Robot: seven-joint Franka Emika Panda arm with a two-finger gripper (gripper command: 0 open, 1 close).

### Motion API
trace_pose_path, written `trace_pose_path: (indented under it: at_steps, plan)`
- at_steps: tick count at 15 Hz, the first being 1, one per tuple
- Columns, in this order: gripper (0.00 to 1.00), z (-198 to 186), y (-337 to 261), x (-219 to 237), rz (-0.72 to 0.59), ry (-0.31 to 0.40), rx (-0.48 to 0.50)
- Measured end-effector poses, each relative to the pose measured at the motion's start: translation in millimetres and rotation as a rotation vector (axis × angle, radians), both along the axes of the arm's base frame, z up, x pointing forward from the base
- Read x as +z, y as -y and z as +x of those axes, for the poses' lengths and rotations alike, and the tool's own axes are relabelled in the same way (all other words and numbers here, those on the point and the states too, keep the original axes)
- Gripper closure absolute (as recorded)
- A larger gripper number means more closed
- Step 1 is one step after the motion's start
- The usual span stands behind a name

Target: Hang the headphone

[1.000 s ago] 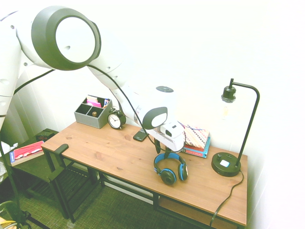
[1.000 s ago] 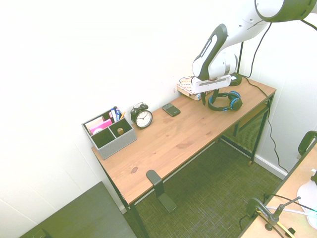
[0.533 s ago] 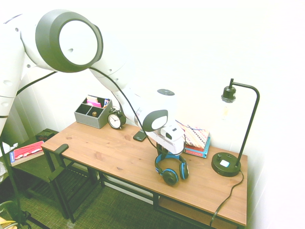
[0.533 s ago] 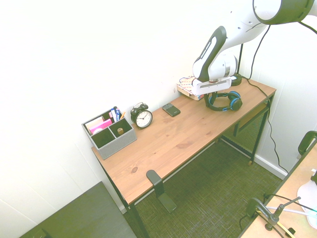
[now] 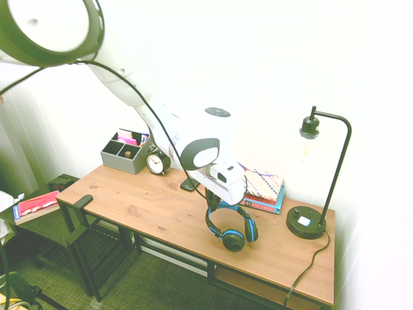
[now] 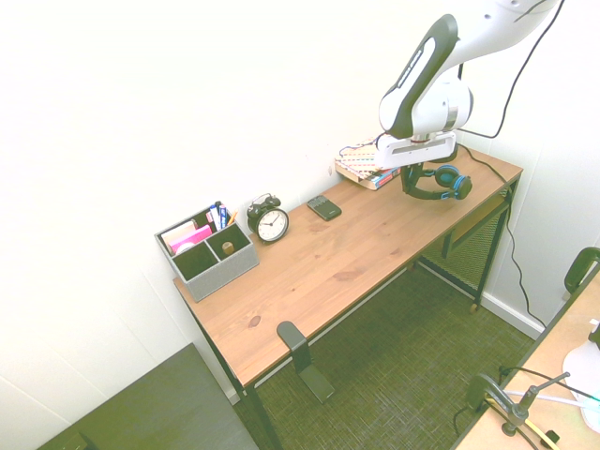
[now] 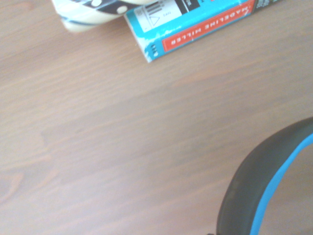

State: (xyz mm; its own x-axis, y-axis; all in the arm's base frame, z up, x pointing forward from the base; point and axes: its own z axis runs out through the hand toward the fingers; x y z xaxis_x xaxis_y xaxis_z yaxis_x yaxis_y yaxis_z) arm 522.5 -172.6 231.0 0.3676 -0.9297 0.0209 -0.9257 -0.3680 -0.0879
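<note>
The headphone (image 5: 231, 225), with its blue headband and black ear cups, hangs by the headband from my gripper (image 5: 215, 201) at the right part of the wooden desk (image 5: 155, 210). Its cups are low over the wood, in front of the books. The second exterior view shows the gripper (image 6: 413, 178) shut on the headband, with the headphone (image 6: 441, 183) dangling beside it. In the wrist view a curved black-and-blue piece of the headphone (image 7: 259, 186) rises from the lower right edge over the desktop.
A stack of books (image 5: 264, 190) lies by the wall behind the gripper, and a black desk lamp (image 5: 308, 219) stands to the right. A small black phone (image 6: 324, 207), an alarm clock (image 6: 270, 221) and a grey organizer (image 6: 206, 251) sit further left. A black hook (image 6: 292, 339) sticks out at the desk's front edge.
The arm has risen and shifted toward the front edge of the desk. The headphone has come up with the gripper and now hangs from it.
</note>
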Motion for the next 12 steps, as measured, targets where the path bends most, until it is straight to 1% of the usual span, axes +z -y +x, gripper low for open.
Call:
trace_pose_path:
  at_steps: [2, 5, 8, 10, 12]
  plan:
    - [1.00, -16, -34, 29, -0.024, 0.013, 0.063]
    - [1.00, -48, -115, 58, -0.091, 0.025, 0.144]
    - [1.00, -112, -228, 61, -0.093, 0.020, 0.239]
    - [1.00, -155, -295, 66, -0.109, 0.032, 0.297]
    - [1.00, -177, -351, 72, -0.096, 0.045, 0.339]
